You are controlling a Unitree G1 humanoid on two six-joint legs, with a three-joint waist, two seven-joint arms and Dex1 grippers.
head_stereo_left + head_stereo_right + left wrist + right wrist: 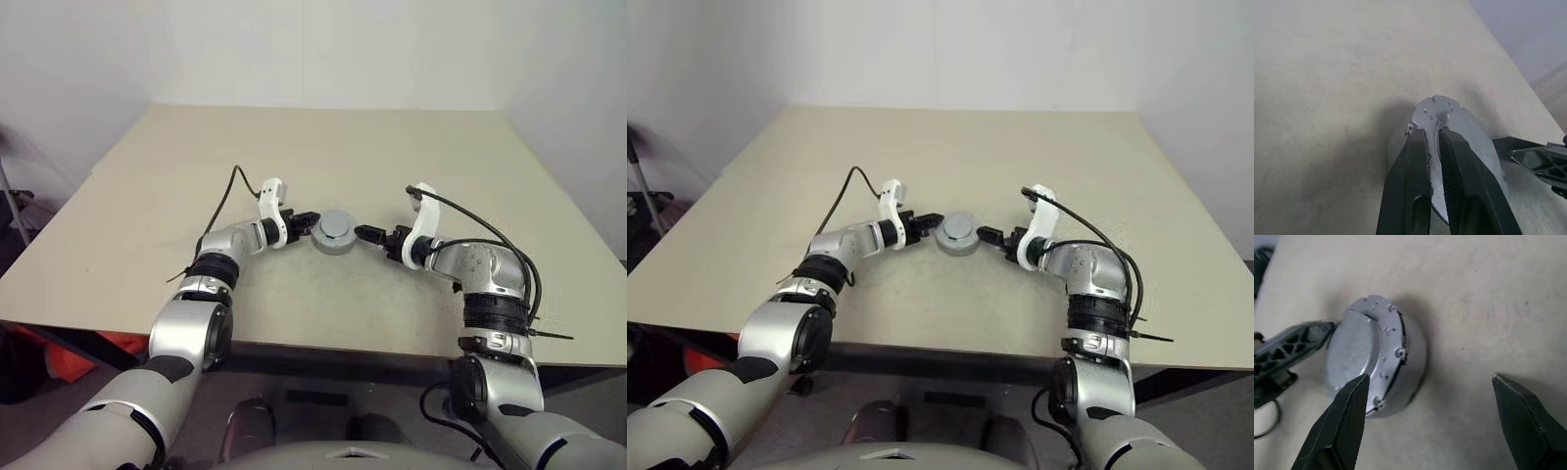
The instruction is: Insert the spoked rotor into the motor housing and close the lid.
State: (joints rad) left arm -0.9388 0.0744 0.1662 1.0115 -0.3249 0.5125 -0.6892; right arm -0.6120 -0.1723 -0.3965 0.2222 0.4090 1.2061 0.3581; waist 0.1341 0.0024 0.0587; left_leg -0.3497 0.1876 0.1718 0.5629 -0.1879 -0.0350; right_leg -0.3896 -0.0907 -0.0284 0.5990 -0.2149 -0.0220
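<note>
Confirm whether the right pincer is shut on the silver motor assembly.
No. In the right wrist view the right pincer stands wide open, clear of the silver motor assembly.

The lid (1374, 360) covers the housing (1413, 367), so nothing inside it can be seen. In the left wrist view the left hand (1432, 134) hides the near part of the lid, and the picture's edge cuts off the right hand (1542, 159) beside the housing. Whether the lid sits fully flush cannot be told.
</note>
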